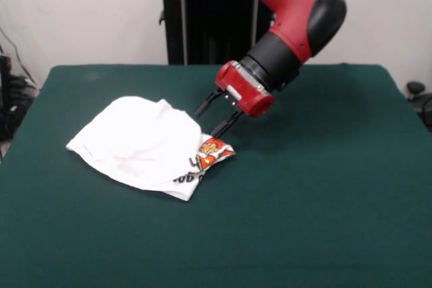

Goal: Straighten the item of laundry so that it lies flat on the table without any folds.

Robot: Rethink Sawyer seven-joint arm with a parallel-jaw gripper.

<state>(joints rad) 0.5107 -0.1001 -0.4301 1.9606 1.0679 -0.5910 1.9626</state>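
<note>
The item of laundry (138,143) is a small white garment lying crumpled and folded over on the left half of the dark green table (324,200). A red, orange and yellow print (213,149) and some black lettering (190,177) show at its folded right corner. My gripper (206,125) comes down from the red and black arm (297,18) and sits at the garment's right edge, just above the print. Its two black fingers (224,125) are spread apart, with the tips at or touching the cloth.
The black pedestal (202,18) stands behind the table's far edge. Dark cables and gear (10,92) sit off the table's left side, and a dark object (417,92) sits off its right side. Bare green top lies to the right and front of the garment.
</note>
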